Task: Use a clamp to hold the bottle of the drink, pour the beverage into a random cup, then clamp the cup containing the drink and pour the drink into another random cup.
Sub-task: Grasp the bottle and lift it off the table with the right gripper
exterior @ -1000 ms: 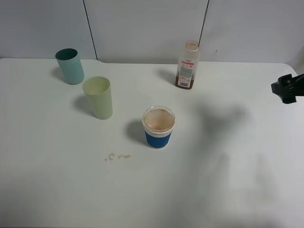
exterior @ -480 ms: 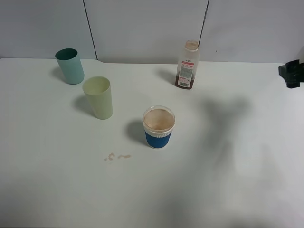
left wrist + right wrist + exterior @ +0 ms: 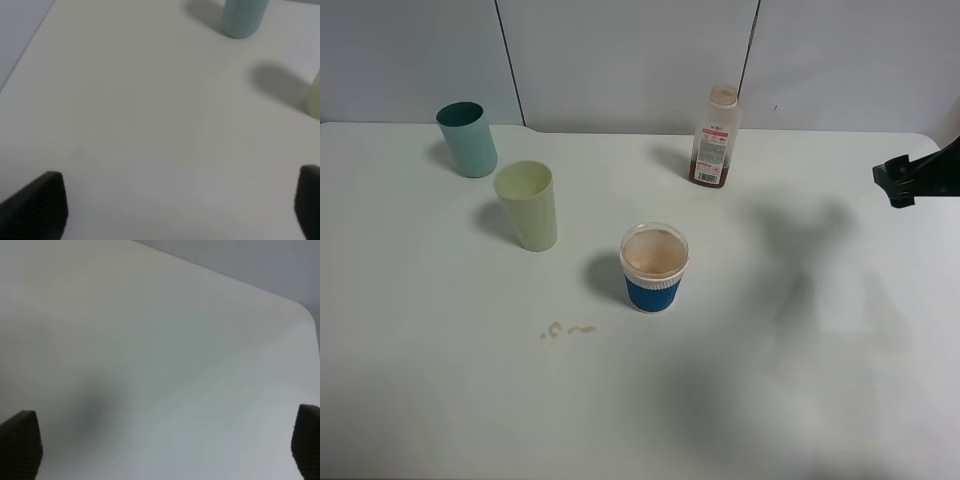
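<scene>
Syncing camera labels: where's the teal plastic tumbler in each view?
Exterior high: teal plastic tumbler at far left, behind the pale yellow-green plastic tumbler.
Left wrist: only the teal tumbler's lower body shows, cut off by the frame.
Right wrist: not in it.
Shared landmark: the pale yellow-green tumbler, near it in both.

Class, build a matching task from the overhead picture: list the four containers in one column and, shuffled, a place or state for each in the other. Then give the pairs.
1. bottle
2. teal tumbler
3. pale yellow-green tumbler
4. blue-sleeved paper cup

A. brown-stained inside
B. farthest left
C. dark brown drink in its lower part
D. between two other cups

Pairs: 1-C, 2-B, 3-D, 4-A
</scene>
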You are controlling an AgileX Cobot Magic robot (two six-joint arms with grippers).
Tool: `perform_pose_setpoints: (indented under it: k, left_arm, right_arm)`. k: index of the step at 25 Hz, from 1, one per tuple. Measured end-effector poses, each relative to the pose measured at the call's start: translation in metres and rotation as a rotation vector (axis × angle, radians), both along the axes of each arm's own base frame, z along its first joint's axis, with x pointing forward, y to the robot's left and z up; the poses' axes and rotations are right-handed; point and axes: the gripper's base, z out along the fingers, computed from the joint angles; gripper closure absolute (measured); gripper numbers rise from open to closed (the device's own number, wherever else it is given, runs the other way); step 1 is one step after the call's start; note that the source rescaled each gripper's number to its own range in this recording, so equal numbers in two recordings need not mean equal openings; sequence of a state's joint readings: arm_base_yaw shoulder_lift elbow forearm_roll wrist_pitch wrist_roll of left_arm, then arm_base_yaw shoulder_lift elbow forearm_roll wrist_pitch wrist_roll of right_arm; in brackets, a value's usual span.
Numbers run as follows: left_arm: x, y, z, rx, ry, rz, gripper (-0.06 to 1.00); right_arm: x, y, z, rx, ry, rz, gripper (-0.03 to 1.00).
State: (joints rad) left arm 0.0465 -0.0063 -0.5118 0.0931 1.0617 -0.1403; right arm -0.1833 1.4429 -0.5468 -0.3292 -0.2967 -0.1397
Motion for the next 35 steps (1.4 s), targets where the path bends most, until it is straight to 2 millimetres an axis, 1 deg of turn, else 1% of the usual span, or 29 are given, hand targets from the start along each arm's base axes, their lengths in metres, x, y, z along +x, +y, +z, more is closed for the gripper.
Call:
perform_pose_setpoints:
  k: [6,16,19,28,31,35]
  left_arm:
    - [0.000,0.000,0.000,0.000,0.000,0.000,0.19]
    - [0.000,0.000,0.000,0.000,0.000,0.000,0.19]
    - [0.000,0.000,0.000,0.000,0.000,0.000,0.19]
    - [0.000,0.000,0.000,0.000,0.000,0.000,0.19]
    - [0.000,0.000,0.000,0.000,0.000,0.000,0.19]
    - [0.000,0.000,0.000,0.000,0.000,0.000,0.19]
  right_arm:
    - [0.009,0.002,-0.007,0.017,-0.055,0.024,-0.03]
    - [0.026,0.003,-0.032,0.019,-0.085,0.075,-0.03]
    - [0.037,0.001,-0.039,0.020,-0.074,0.077,-0.03]
    - [0.075,-0.004,-0.041,0.006,-0.110,0.107,-0.03]
    - [0.088,0.001,-0.044,0.000,-0.108,0.141,-0.03]
    - [0.102,0.015,-0.047,0.004,-0.106,0.207,-0.03]
